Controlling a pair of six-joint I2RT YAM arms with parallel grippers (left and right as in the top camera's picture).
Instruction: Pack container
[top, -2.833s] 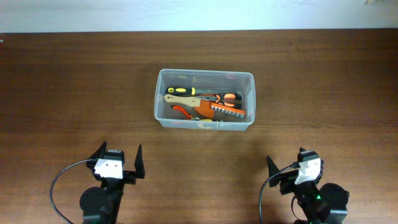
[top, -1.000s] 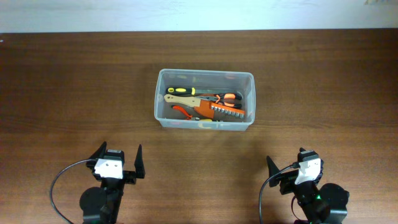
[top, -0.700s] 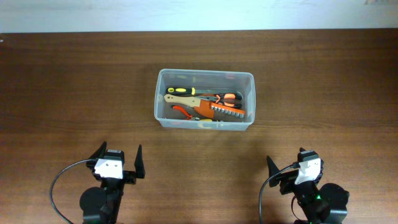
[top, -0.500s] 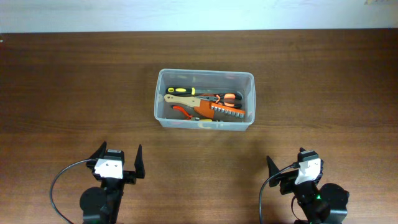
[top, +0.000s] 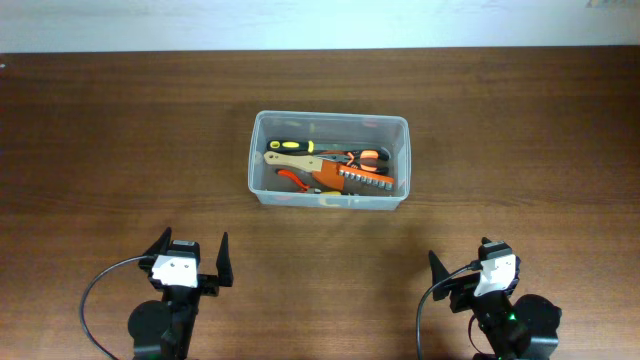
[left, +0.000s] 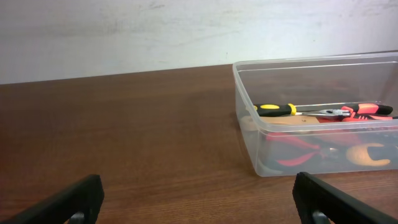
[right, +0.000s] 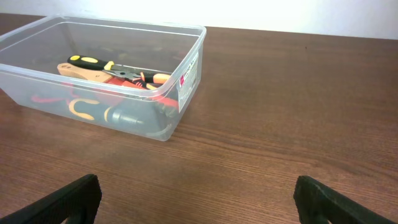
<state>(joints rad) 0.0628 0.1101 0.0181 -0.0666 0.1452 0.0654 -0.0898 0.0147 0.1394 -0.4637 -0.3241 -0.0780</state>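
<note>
On the dark brown wooden bench (top: 120, 130) stands the clear, see-through plastic rectangular container (top: 330, 128) with rounded corners and a rim. It sits about midway between the left and right edges, a little nearer to the far edge than to the near one, with its long side parallel to the far edge. It has no lid on it.

Several hand tools lie inside it, mostly along its length. I see a screwdriver with a yellow and black handle (top: 290, 146), a tool with a pale wooden handle (top: 295, 161), pliers with orange and black grips (top: 365, 157), and an orange holder with a row of metal bits (top: 365, 180). A thin red curved piece (top: 292, 178) lies close to the near wall. The tools overlap each other, so I cannot tell exactly which one is on top.

The left end effector (top: 193, 245) is by the near edge, toward the left corner. Its two fingers are spread wide apart and nothing is between them. In its own view the container (left: 249, 143) is ahead and to the right, well apart.

The right end effector (top: 462, 262) is by the near edge, toward the right corner, also wide open and holding nothing. In its view the container (right: 124, 37) is ahead and to the left.
</note>
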